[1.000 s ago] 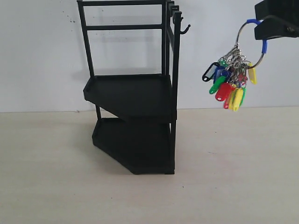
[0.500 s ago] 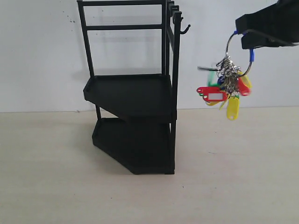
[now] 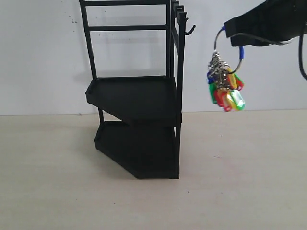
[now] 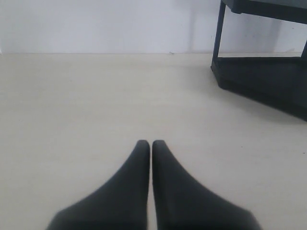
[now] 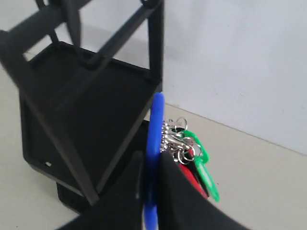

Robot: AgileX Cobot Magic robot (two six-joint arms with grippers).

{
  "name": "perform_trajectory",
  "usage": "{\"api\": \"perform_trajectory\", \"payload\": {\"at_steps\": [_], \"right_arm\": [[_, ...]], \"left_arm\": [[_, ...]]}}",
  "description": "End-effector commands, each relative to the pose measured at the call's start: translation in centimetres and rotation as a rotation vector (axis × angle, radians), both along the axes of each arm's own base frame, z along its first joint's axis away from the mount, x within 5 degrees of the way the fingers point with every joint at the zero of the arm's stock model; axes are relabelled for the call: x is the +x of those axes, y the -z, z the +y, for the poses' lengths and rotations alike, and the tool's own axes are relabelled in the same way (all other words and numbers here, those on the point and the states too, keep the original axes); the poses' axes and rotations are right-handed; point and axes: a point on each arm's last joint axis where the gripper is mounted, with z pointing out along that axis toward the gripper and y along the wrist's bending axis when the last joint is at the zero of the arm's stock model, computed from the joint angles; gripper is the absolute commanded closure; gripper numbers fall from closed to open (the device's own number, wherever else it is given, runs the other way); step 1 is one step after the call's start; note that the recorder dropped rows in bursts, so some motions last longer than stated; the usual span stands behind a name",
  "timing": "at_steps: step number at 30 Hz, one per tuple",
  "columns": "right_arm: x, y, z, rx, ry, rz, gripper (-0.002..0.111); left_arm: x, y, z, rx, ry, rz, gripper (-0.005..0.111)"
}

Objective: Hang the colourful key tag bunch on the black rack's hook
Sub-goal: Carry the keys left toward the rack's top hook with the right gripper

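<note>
The black rack (image 3: pixel 139 96) stands on the table, tall and two-tiered. Its small upturned hook (image 3: pixel 190 30) sticks out to the right from the top of the post. My right gripper (image 3: pixel 230 29) hangs high to the right of the hook, shut on the blue loop (image 5: pixel 153 143) of the colourful key tag bunch (image 3: pixel 224 88). The tags dangle blurred below the gripper, a short way right of the post. In the right wrist view the rack (image 5: pixel 81 120) lies just beyond the loop. My left gripper (image 4: pixel 151 143) is shut and empty, low over the table.
A white wall stands behind the rack. The pale tabletop (image 3: pixel 240 182) spreads around the rack's base. The rack's lower tray (image 4: pixel 268 81) shows in the left wrist view, well away from the left gripper.
My right gripper has carried the key tag bunch leftward, closer to the hook. The tags are swinging and look blurred. The left arm has not moved.
</note>
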Motion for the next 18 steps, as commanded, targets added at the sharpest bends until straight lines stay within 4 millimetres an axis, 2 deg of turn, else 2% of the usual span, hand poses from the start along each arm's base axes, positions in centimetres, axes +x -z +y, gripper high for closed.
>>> {"api": "perform_trajectory", "payload": {"at_steps": [1,6,13,18], "right_arm": [[0.4,-1.0,1.1,0.014,0.02,-0.123,0.109],[1.0,-0.9,0.8,-0.03,0.057,-0.157,0.109],[2.3,0.8,0.5,-0.083,0.105,-0.11,0.109],[2.6,0.7,0.7,-0.035,0.129,-0.126,0.109]], "left_arm": [[0.0,-0.2,0.0,-0.018,-0.007,-0.019,0.102],[0.0,-0.2,0.0,-0.018,-0.007,-0.019,0.102],[0.0,-0.2,0.0,-0.018,-0.007,-0.019,0.102],[0.0,-0.2,0.0,-0.018,-0.007,-0.019,0.102]]}}
